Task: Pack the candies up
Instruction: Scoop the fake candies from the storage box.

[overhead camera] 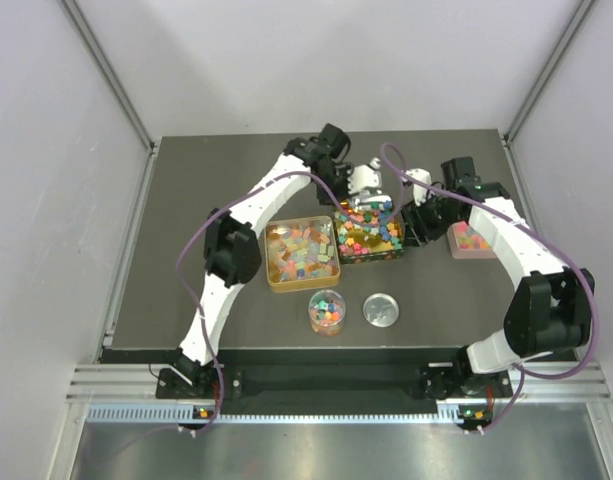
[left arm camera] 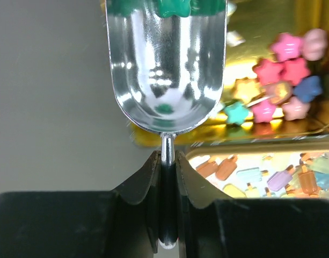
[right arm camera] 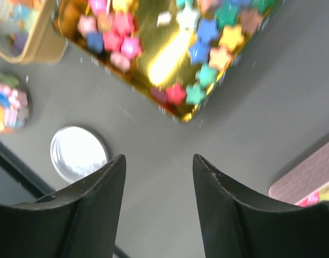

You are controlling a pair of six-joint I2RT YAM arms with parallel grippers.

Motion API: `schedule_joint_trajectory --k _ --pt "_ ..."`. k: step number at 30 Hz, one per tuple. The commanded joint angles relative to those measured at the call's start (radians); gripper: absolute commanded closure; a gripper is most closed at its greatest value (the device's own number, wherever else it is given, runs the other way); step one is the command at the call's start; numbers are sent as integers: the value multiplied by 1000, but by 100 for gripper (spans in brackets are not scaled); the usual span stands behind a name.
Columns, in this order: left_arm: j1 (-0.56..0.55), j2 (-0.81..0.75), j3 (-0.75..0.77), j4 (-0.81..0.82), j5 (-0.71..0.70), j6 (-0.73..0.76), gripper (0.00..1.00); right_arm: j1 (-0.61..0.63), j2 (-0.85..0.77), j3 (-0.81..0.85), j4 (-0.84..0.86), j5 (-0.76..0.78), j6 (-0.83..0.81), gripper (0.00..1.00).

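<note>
The candies are tiny coloured stars (overhead camera: pixel 371 225) in a gold tin (overhead camera: pixel 370 257), with more pieces in a tan tin (overhead camera: pixel 275 279) and a small clear jar (overhead camera: pixel 327 311). My left gripper (left arm camera: pixel 168 157) is shut on the thin handle of a silver scoop (left arm camera: pixel 167 64), which hangs over the gold tin's far left corner. A few green candies (left arm camera: pixel 175 6) lie at the scoop's far end. Star candies (left arm camera: pixel 285 70) show to its right. My right gripper (right arm camera: pixel 159 160) is open and holds nothing, above bare table just right of the gold tin (right arm camera: pixel 153 59).
A round silver lid (overhead camera: pixel 381 308) lies beside the jar near the front edge; it also shows in the right wrist view as the lid (right arm camera: pixel 78 153). A pink tin (overhead camera: pixel 473 240) with candies sits under the right arm. The tan tin (left arm camera: pixel 271 174) holds popsicle-shaped pieces.
</note>
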Motion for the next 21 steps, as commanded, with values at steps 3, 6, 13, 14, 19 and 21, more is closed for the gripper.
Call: schedule_joint_trajectory --k 3,6,13,14,19,21 --pt "71 -161 8 22 19 -16 100 -63 -53 36 -107 -6 -82 46" --pt "69 -159 23 -21 -10 56 100 -84 -48 39 -107 -2 -79 46" --pt "46 -150 51 -208 -155 301 100 -89 -31 42 -43 18 -6 46" --pt "40 -146 52 -228 -182 329 100 -89 -25 47 -41 18 7 46" --pt "12 -104 93 -328 -305 484 100 -89 -3 73 -38 24 11 46" --pt "5 -69 129 -360 -367 518 100 -89 -3 78 -36 24 11 46"
